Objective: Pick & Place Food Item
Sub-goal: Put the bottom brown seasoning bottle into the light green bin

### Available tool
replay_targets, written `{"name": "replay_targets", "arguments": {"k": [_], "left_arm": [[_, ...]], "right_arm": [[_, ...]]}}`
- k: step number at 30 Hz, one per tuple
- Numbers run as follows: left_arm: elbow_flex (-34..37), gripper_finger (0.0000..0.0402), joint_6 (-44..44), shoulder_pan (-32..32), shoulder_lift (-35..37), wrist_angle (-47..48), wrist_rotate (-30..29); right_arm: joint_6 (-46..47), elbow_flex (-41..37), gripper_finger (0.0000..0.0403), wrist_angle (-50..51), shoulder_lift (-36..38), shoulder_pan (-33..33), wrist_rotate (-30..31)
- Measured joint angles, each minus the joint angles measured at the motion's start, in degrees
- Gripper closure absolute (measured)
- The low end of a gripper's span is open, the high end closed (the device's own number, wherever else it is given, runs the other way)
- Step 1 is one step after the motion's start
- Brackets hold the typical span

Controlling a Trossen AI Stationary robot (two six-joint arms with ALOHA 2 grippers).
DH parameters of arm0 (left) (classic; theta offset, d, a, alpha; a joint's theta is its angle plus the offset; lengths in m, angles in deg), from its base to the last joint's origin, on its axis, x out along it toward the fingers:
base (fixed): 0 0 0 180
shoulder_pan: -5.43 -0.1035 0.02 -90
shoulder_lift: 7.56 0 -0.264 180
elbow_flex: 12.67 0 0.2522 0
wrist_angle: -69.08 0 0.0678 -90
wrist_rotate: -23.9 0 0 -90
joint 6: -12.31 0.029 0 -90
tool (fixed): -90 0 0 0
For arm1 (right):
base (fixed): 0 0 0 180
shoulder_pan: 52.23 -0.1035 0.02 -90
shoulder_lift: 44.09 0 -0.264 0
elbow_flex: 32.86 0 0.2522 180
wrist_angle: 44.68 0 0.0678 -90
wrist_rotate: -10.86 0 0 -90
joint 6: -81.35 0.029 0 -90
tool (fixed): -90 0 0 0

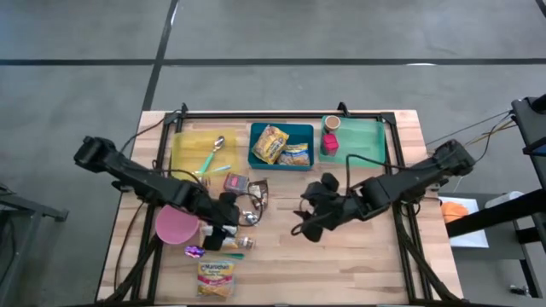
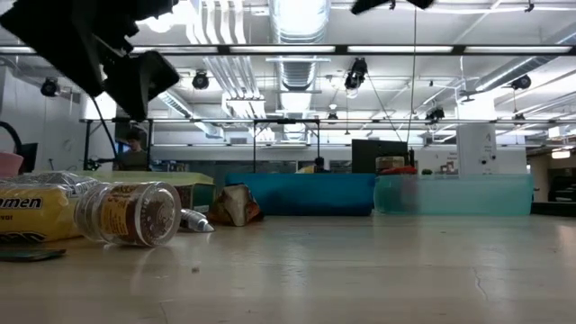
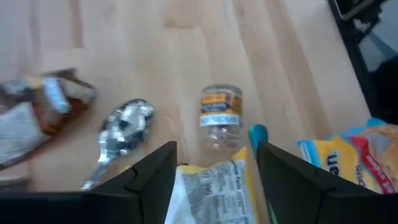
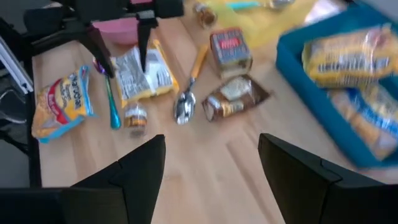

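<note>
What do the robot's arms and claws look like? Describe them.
Both arms are black, built of jointed segments with bulky rounded joints. The left claw and right claw each end in two flat, angular black fingers. Thin dark cables trail behind the right arm.

Lab/workshop hall: exposed ducts [image 2: 301, 27] + strip lights [image 2: 378, 49] overhead, grey concrete floor [image 1: 77, 94], wood bench [image 1: 367, 264] w/ metal frame, equipment racks [image 2: 180, 139] behind.
</note>
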Motion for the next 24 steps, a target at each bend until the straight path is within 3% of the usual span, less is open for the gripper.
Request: {"name": "replay_targets", "arguments": {"k": [5,9,16,24], "left_arm": [[0.1,0.0164,0.5,1.0,-3.0,-3.9,3.4],[0.0,0.0133,0.5,2.0,-4.9,-7.6,5.9],[0.1,0.0073,-1.6,2.3,-8.1,-9.0,5.0],[0.1,0.0063,-1.3,4.0,-12.8,-10.4,1.5]], "right_arm": [[6.2,-7.8,0.0147,-6.3,4.0,-2.1,1.0],[10.2,-11.6,0.0147,-9.0,5.8,-3.8,3.1],[12.7,-12.8,0.0147,-9.0,6.6,-4.8,4.5],[11.6,-12.3,0.0147,-8.9,6.6,-4.8,4.5]]}}
